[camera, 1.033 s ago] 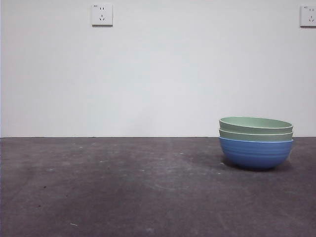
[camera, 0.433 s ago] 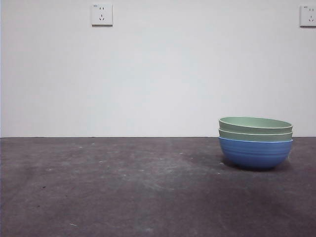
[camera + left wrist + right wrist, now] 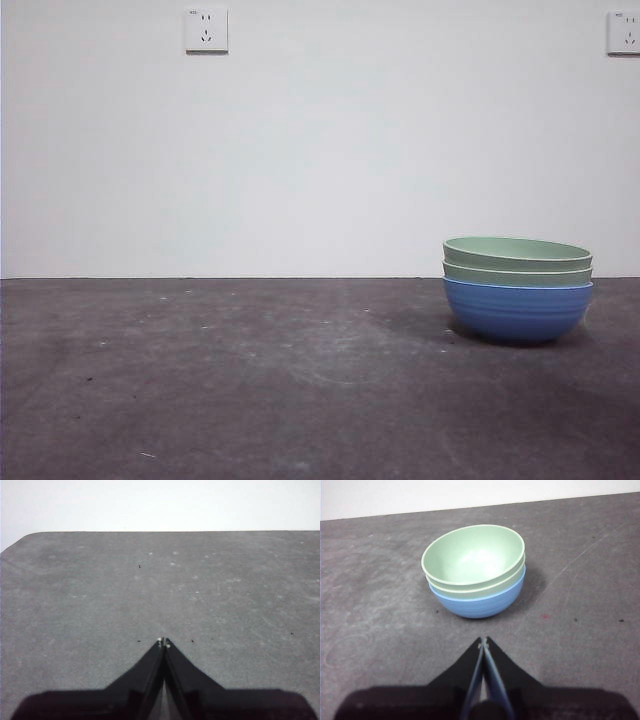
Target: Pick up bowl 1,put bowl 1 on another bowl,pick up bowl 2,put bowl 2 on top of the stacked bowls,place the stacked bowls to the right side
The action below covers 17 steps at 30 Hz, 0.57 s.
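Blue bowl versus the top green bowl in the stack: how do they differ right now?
The blue bowl sits at the bottom, directly on the table; the top green bowl rests nested in the second green bowl. The blue bowl shows its whole ridged outer wall, while the top green bowl shows only its rim band from the front, plus its empty inside from the right wrist. Both are round, matte, upright and alike in size.

Stacked bowls [image 3: 518, 290]: blue ridged bowl [image 3: 518, 310] beneath two pale green bowls [image 3: 518, 252]. Surface [image 3: 250, 380] dark grey, speckled. My hands black.
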Available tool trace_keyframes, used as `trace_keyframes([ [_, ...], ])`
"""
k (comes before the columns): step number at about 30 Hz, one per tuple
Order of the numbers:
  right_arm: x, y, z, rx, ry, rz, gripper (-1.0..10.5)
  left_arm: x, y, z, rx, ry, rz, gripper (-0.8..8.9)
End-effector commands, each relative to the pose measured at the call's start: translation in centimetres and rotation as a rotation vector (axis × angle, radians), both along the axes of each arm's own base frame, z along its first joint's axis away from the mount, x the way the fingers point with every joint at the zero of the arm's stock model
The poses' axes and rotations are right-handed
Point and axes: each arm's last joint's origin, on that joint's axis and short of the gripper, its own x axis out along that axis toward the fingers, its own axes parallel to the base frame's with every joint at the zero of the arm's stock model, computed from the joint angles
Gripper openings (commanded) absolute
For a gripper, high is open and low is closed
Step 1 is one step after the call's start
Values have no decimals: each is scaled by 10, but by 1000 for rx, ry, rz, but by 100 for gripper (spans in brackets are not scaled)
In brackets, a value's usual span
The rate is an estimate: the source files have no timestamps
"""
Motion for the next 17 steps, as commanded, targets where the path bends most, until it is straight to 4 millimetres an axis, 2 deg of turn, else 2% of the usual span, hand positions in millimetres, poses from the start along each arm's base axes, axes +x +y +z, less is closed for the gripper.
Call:
trace_keyframes([
  [1,1,0,-5,5,1,-6,5,1,0,-5,-7,10,5,-3],
  [17,-1,0,-3,73,-6,-24,5,1,0,-5,-7,10,5,-3],
])
